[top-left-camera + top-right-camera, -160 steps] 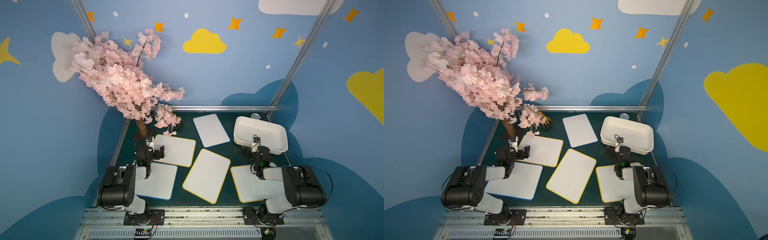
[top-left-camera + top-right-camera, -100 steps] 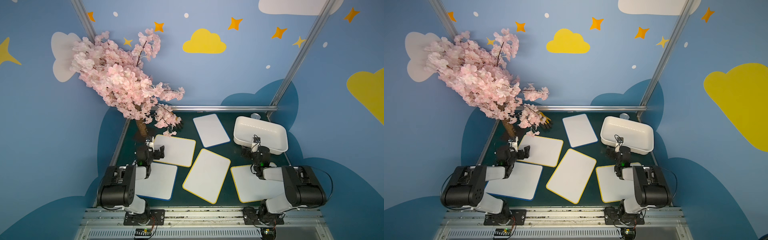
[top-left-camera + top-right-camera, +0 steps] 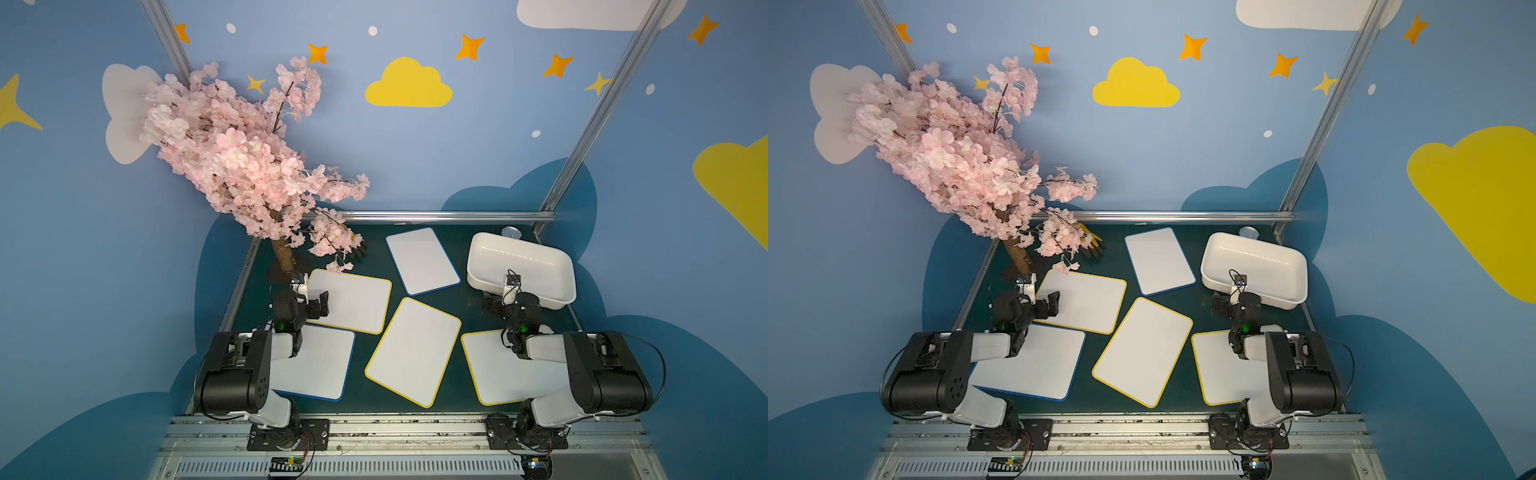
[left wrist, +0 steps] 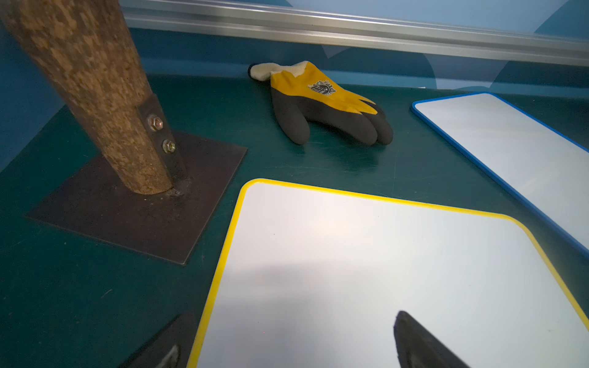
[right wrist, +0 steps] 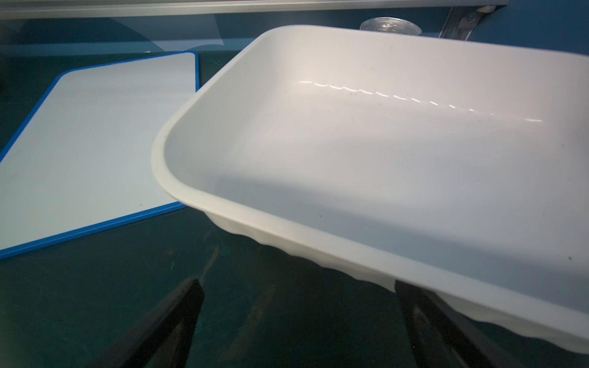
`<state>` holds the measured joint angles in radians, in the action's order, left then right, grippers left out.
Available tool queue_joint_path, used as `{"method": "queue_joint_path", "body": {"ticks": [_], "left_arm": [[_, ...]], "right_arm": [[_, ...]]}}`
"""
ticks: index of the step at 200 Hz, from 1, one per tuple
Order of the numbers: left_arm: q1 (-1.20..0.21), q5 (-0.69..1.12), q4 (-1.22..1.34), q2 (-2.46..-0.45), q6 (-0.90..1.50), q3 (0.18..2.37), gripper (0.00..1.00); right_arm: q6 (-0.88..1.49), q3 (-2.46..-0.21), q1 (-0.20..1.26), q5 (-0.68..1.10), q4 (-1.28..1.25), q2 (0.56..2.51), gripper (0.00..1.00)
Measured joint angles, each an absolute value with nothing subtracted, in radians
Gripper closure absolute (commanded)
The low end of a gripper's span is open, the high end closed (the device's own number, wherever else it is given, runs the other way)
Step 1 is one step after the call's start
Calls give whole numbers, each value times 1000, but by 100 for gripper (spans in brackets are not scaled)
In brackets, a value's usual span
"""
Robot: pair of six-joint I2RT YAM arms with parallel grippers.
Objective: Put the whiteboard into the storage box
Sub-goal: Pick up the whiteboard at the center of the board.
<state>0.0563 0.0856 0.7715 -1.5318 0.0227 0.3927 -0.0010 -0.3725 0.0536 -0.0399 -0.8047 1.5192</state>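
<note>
Several whiteboards lie flat on the green table. My left gripper point(image 3: 308, 302) point(image 4: 293, 321) is open, low over the near corner of a yellow-edged whiteboard point(image 3: 353, 299) point(image 4: 366, 270), one finger off its edge. A blue-edged whiteboard point(image 3: 422, 259) point(image 5: 95, 143) lies at the back, another yellow-edged one point(image 3: 413, 351) in the middle. The white storage box point(image 3: 536, 259) point(image 3: 1262, 262) point(image 5: 382, 143) stands empty at the back right. My right gripper point(image 3: 509, 298) point(image 5: 298, 285) is open and empty just in front of its near wall.
A blossom tree trunk point(image 4: 95, 95) on a dark base plate stands at the back left, a yellow and black glove point(image 4: 322, 102) beside it. A small clear round container sits behind the box. Two more whiteboards point(image 3: 316, 361) point(image 3: 498, 365) lie under my arms.
</note>
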Motion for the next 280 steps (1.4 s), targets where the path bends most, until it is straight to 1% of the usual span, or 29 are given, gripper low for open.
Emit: {"method": "queue_joint_path", "body": {"ticks": [48, 86, 114, 161, 193, 212, 251, 280], "left_arm": [[22, 33, 769, -1532, 14, 397, 0], [-42, -97, 773, -1531, 7, 397, 0], [-61, -174, 770, -1518, 6, 397, 0], [-126, -260, 590, -1402, -27, 491, 0], [-225, -312, 443, -1338, -52, 583, 0], [-324, -342, 361, -1318, -75, 620, 0], [-539, -357, 171, -1316, -73, 706, 0], [-635, -336, -3, -1343, -2, 830, 0]], "right_arm": [[-2, -372, 56, -49, -809, 1520, 3], [-6, -370, 101, -156, -830, 1510, 3], [-26, -380, 146, -230, -754, 1427, 3], [-95, -463, 300, -354, -627, 1364, 3], [-82, -491, 361, -397, -486, 1282, 3], [-12, -534, 393, -439, -366, 1213, 3], [258, -691, 482, -491, -57, 1103, 3], [430, -764, 574, -497, 144, 1092, 4]]}}
